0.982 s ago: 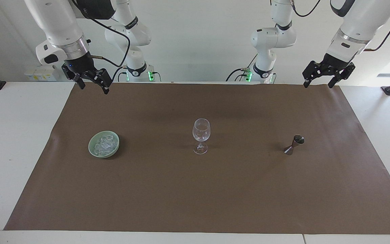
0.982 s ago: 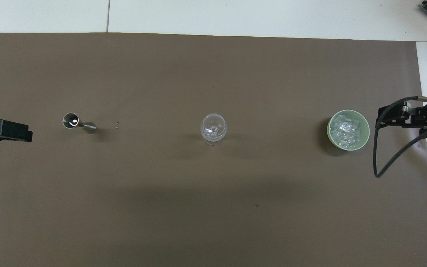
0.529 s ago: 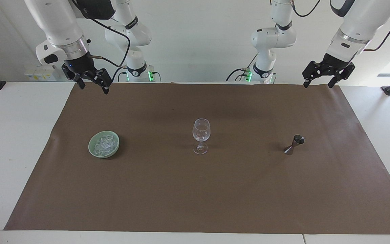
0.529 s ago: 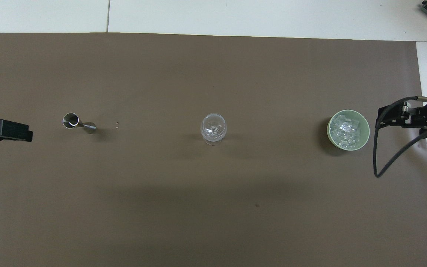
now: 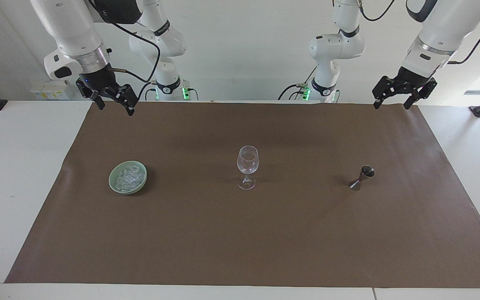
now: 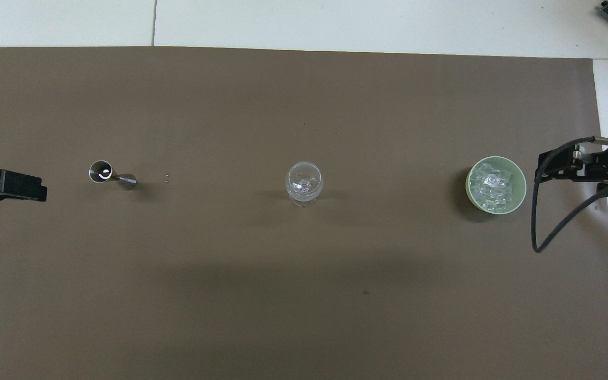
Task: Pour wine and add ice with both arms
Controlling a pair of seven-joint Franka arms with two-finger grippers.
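Observation:
Ice (image 5: 128, 177) (image 6: 495, 184) lies heaped in a pale green bowl (image 5: 111, 182) (image 6: 468, 186) toward the right arm's end of the table. A clear stemmed glass (image 5: 247, 166) (image 6: 304, 182) stands upright at the middle of the mat. Toward the left arm's end stands a small metal jigger (image 5: 361, 178) (image 6: 110, 174). Wine is out of view. My right gripper (image 5: 115, 108) (image 6: 549, 170) hangs open high over the mat's end by the bowl. My left gripper (image 5: 391, 105) (image 6: 24, 186) hangs open over the other end, by the jigger. Both arms wait, holding nothing.
A brown mat (image 5: 240, 241) covers most of the white table (image 5: 15, 175). Two tiny specks (image 6: 167, 178) lie on the mat beside the jigger. A black cable (image 6: 547, 232) loops down from the right wrist.

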